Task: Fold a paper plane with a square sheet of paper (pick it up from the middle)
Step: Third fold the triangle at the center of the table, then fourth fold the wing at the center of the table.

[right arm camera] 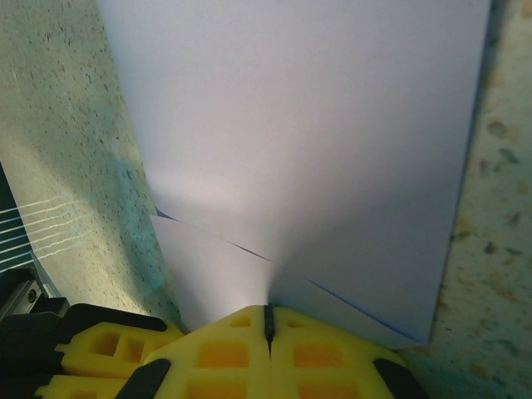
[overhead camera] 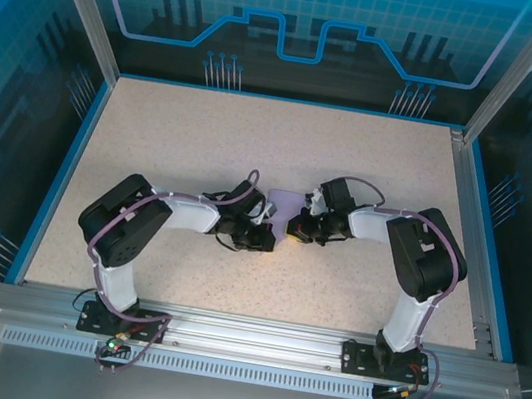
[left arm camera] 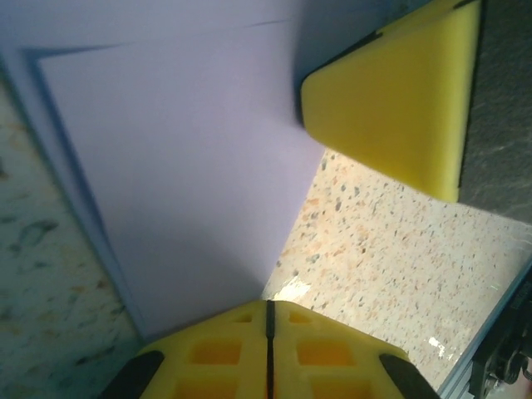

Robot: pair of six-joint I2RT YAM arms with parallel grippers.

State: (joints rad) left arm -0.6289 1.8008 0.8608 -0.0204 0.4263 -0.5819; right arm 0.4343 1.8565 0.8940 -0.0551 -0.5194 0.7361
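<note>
— Where are your end effectors?
— My left end effector point(left arm camera: 268, 309) and right end effector point(right arm camera: 268, 312), both closed, press on the folded lavender paper point(overhead camera: 283, 205) from facing sides.
— And the paper?
— Mid-worktop point(overhead camera: 205, 139), between my arms.

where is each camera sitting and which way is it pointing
top external: fixed above and behind the bases, looking down on the table; left arm and right arm meet at the lavender paper.
left wrist: on the left arm, looking past shut left jaws across the paper; a right jaw upper right.
right wrist: on the right arm, looking past shut right jaws along the paper.
shared: all see paper and table.
</note>
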